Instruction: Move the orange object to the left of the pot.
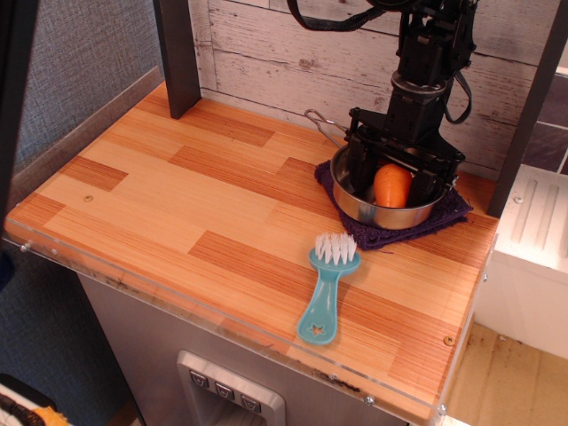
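Observation:
The orange object [391, 185] is a small smooth egg-shaped toy, standing upright between my gripper's black fingers [359, 169] over the inside of the pot. The pot [359, 209] is a shallow shiny steel pot with a thin wire handle [321, 120] pointing back left, at the back right of the wooden table. My gripper [392, 177] comes straight down from above and is closed on the orange object, with a finger on each side of it. The fingers hide most of the pot's inside.
A dark purple cloth [448, 216] lies under the pot. A teal brush with white bristles [327, 288] lies in front of the pot. A dark post [177, 53] stands at the back left. A white plank wall runs behind the wooden tabletop [177, 195].

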Controlling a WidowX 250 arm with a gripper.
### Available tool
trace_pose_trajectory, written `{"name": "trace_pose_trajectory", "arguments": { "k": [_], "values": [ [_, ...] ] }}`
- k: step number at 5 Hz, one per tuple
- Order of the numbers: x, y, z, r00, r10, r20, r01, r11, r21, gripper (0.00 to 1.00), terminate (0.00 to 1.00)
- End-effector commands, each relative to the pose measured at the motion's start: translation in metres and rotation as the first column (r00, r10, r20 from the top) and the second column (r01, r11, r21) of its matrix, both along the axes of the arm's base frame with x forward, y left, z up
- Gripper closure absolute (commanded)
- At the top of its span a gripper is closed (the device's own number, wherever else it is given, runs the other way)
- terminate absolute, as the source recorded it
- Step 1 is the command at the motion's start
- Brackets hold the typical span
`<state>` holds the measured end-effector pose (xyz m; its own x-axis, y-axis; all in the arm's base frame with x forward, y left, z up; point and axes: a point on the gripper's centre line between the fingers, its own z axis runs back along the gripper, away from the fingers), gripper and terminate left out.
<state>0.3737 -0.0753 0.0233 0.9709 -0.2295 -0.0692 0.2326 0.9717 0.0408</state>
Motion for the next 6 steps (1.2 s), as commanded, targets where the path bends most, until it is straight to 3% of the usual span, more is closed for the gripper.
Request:
{"name": "trace_pose_trajectory", "arguments": {
  "k": [1,2,3,4,6],
  "values": [
    [0.006,0.009,0.03,0.996,-0.01,0.085,0.013,0.999,-0.045,1.0,0.0],
    [0.008,0.005,0.053,0.986,-0.025,0.166,0.041,0.995,-0.095,1.0,0.0],
    [0.0,0.026,0.094,0.948,-0.007,0.318,0.053,0.989,-0.138,1.0,0.0],
    [-0.011,0.075,0.1,0.942,0.066,0.329,-0.026,0.992,-0.124,1.0,0.0],
    [-0.005,0.173,0.056,0.982,0.023,0.186,-0.023,1.0,-0.002,1.0,0.0]
  ]
}}
